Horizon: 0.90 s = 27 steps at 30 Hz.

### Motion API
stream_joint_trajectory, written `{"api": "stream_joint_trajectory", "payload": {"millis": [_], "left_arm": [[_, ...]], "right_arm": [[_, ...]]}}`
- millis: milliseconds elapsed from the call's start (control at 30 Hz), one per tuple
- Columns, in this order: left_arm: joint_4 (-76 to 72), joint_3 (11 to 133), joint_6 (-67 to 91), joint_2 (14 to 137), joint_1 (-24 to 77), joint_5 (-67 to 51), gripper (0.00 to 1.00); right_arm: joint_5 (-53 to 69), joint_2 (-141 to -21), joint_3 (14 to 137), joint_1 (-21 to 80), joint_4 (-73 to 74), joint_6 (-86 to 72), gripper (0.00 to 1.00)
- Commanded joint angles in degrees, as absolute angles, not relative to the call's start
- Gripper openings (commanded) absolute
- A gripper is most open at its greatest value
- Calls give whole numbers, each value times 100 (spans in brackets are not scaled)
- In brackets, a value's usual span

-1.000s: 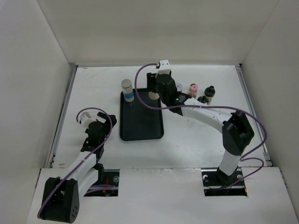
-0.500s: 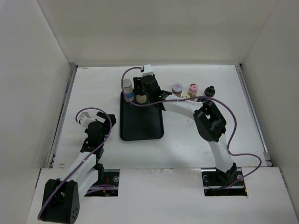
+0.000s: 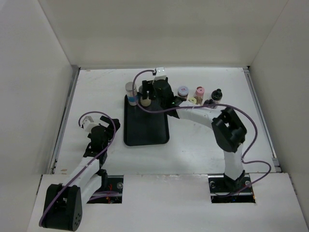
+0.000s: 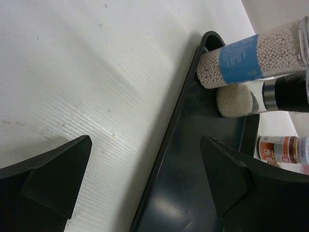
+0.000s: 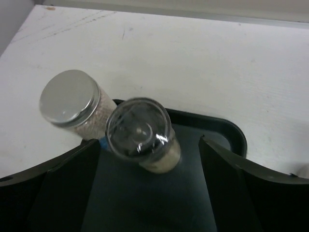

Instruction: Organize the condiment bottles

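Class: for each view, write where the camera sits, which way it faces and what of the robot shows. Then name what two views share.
Top view: fixed above and behind the arms, facing down at the table; both arms, left gripper and right gripper show.
Left wrist: low beside the tray, facing along its rim to the far corner; own open fingers frame it.
Right wrist: above that corner, facing down on the grey-lidded jar and clear-capped jar; own fingers at either side.
Shared: both wrist views show those two jars.

Upright in the tray's (image 3: 145, 131) far-left corner stand a blue-labelled grey-lidded jar (image 3: 130, 88) and, just beside it, a dark-capped jar (image 3: 144, 101), while purple jar (image 3: 182, 90), pink jar (image 3: 199, 91), yellow jar (image 3: 191, 100) and black jar (image 3: 217, 94) cluster off its right.
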<state>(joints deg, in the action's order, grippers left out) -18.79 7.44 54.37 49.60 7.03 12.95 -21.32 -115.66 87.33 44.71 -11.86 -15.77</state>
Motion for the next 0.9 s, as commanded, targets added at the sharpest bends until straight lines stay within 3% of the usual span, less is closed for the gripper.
{"api": "stream_joint_trajectory", "payload": {"millis": [0,67,133,167,267,367,533,867], "left_arm": [[-2101,765,5353,4904,672,1283,100],[-2092,756,5353,4852,663,1301,100],[-2109,756,5353,4843,663,1318,100],[-2118,756,5353,4878,681,1292,100],[-2127,782,5353,4939,734,1292,100],[-2162,809,5353,5036,743,1327,100],[-2162,800,5318,4983,751,1362,100],[-2162,835,5291,5062,813,1363,100]], "right_arm": [[-2416,-10172,7888,4496,-2020,-1635,80],[-2566,-9574,7167,4373,-2092,-1652,49],[-2828,-9082,6586,4233,-2022,-1705,35],[-2978,-8862,6313,4127,-1934,-1731,33],[-3330,-8447,5671,3715,-1539,-1854,39],[-3358,-8288,5327,3389,-1310,-1960,66],[-3261,-8489,5255,3090,-1266,-1943,83],[-2830,-8973,5414,2861,-1248,-1977,78]]}}
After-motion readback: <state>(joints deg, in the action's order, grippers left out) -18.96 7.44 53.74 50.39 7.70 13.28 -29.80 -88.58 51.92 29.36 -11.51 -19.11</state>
